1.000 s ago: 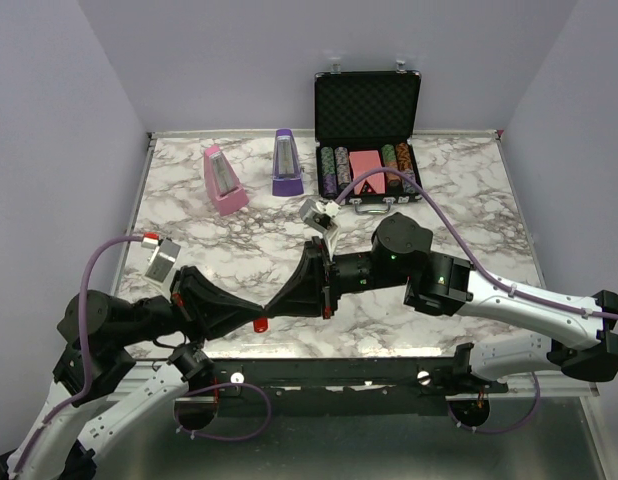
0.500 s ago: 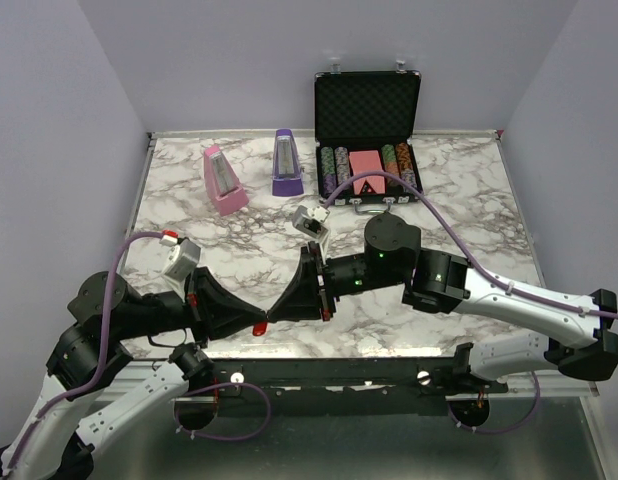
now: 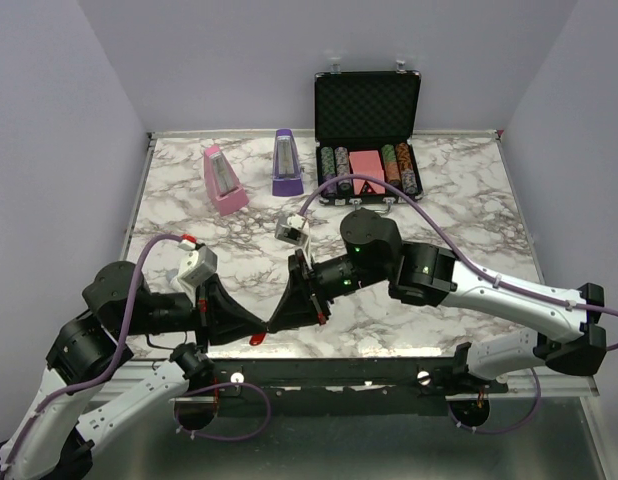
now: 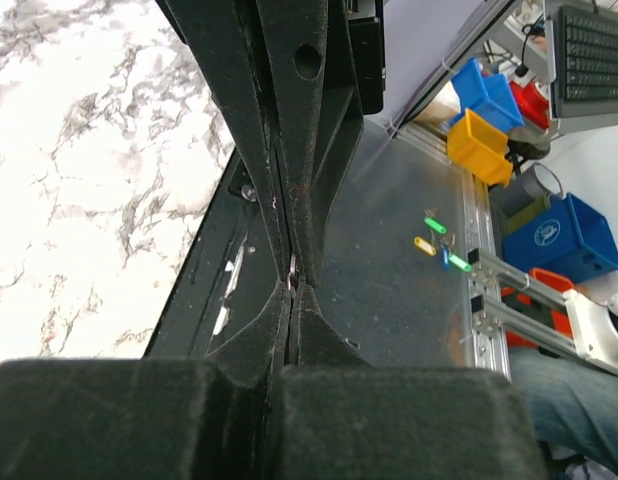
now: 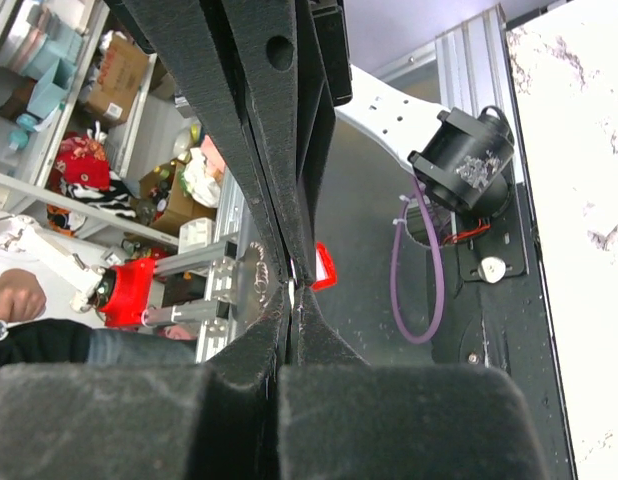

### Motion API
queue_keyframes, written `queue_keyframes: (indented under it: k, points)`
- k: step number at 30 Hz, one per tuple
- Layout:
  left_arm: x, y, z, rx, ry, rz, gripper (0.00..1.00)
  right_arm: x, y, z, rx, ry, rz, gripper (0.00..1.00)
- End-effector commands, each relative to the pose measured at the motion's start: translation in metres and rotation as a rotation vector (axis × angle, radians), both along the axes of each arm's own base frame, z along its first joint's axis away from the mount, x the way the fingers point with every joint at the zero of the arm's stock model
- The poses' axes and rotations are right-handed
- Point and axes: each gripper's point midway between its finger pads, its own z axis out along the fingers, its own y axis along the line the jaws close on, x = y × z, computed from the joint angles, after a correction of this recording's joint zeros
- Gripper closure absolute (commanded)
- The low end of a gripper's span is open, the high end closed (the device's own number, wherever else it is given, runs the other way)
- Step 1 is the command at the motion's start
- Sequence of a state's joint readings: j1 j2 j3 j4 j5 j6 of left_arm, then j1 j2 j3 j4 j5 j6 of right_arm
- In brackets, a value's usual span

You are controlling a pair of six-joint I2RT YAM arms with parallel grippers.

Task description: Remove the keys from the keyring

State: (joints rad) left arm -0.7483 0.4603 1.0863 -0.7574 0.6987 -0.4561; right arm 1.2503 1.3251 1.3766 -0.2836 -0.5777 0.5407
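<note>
Pale lilac walls close in the white, grey-veined marble counter [image 3: 469, 200] on three sides: a back wall [image 3: 239, 60] behind its far edge, a left wall [image 3: 49, 150] and a right wall [image 3: 579, 120] along its side edges. The light is soft and even. A dark metal rail [image 3: 339, 375] runs under the near edge, above a grey metal panel [image 3: 389, 450]. Beyond the near edge stand a blue bin [image 4: 486, 88], a yellow bin [image 4: 479, 148] and cluttered shelves [image 5: 119, 80].

Place: I'm driving a lab rig.
Signs: bins [image 4: 486, 88], keyboard [image 4: 594, 45], aluminium frame [image 4: 481, 215], cluttered shelves [image 5: 99, 100].
</note>
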Motion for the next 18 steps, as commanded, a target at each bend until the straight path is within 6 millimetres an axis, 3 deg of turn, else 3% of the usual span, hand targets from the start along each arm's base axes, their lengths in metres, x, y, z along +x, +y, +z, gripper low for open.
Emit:
queue_keyframes:
  k: [1,18]
  points:
    - [0.005,-0.003,-0.012,0.067,-0.02,-0.025,1.0,-0.012,-0.002,0.001,-0.03,0.019,0.071,0.99]
    - [0.0,-0.004,-0.035,0.173,-0.004,-0.11,1.0,-0.02,-0.009,-0.033,-0.194,0.053,0.131,0.99]
